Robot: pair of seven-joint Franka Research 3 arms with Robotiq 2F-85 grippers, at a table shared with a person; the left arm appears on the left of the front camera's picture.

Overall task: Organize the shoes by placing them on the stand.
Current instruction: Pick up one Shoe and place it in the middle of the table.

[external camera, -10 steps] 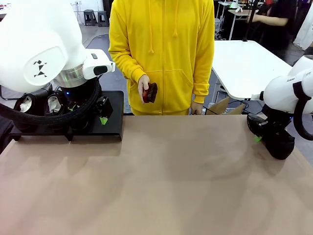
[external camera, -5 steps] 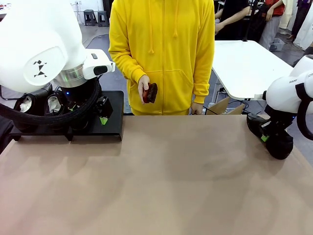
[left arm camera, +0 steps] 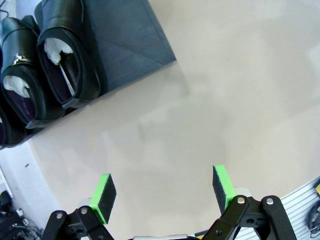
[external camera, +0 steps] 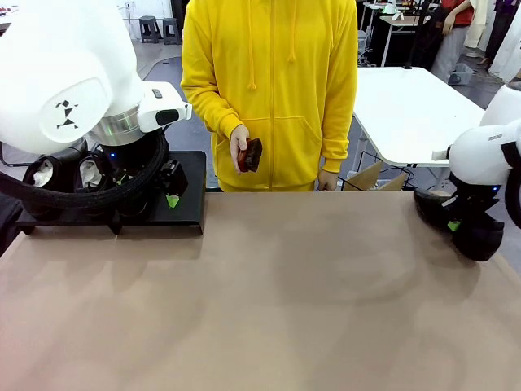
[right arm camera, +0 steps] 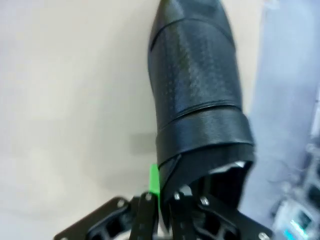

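Right wrist view shows the right gripper with its fingers clamped on the rim of a black shoe at the table's right edge. Left gripper hovers with fingers wide apart beside the stand, where three shoes sit.

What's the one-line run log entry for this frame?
right gripper: shut on shoe, table's right edge | left gripper: open, empty, by stand | person's hand: holds brush
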